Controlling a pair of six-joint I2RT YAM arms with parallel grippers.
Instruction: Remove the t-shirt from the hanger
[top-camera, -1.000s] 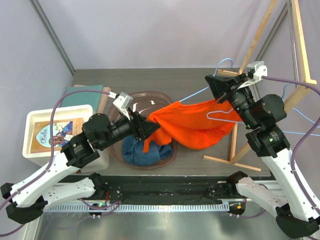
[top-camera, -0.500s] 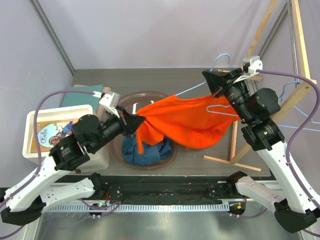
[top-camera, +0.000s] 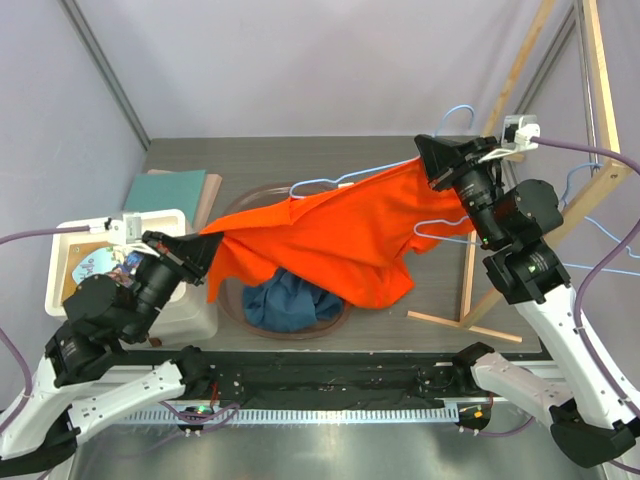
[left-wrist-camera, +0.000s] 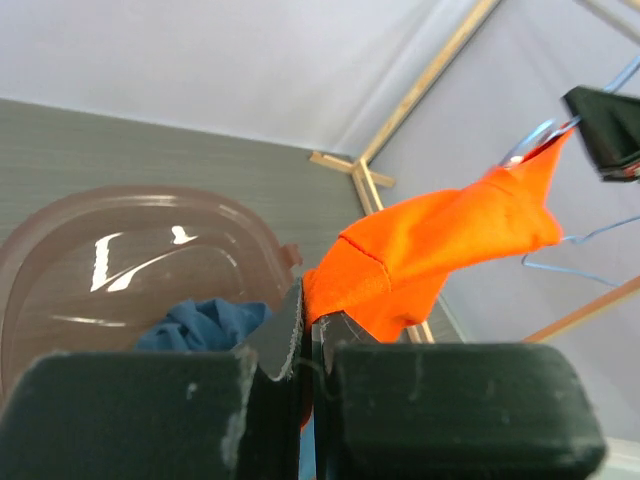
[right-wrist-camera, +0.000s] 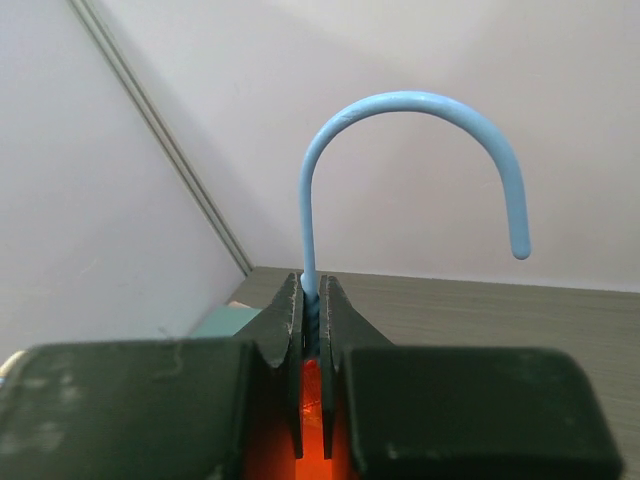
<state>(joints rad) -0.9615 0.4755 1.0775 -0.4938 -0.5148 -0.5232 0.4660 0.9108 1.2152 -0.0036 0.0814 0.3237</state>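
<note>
The orange t-shirt is stretched in the air between the two arms, running from the near left up to the far right above the middle of the table. The left claw is pinched together on the shirt's left end. The left wrist view shows a bunched fold of orange cloth caught between its closed fingertips. That claw hangs to the left of the brown see-through bowl, beside the white box at the table's left edge.

The right claw is clamped on the light blue wire hanger. Its jaws grip the twisted neck just under the hook, and the hook curves free above the fingers in the right wrist view. Orange cloth shows right below those jaws, so the shirt's far right end is at the hanger's neck. One blue wire arm of the hanger sticks out bare along the shirt's far edge and points left. The rest of the hanger is hidden in the cloth, so I cannot tell how much of the shirt is on it.

The shirt's loose middle sags over the bowl, where a crumpled blue cloth lies. A green book lies on the table's far left. A wooden frame stands to the right.
</note>
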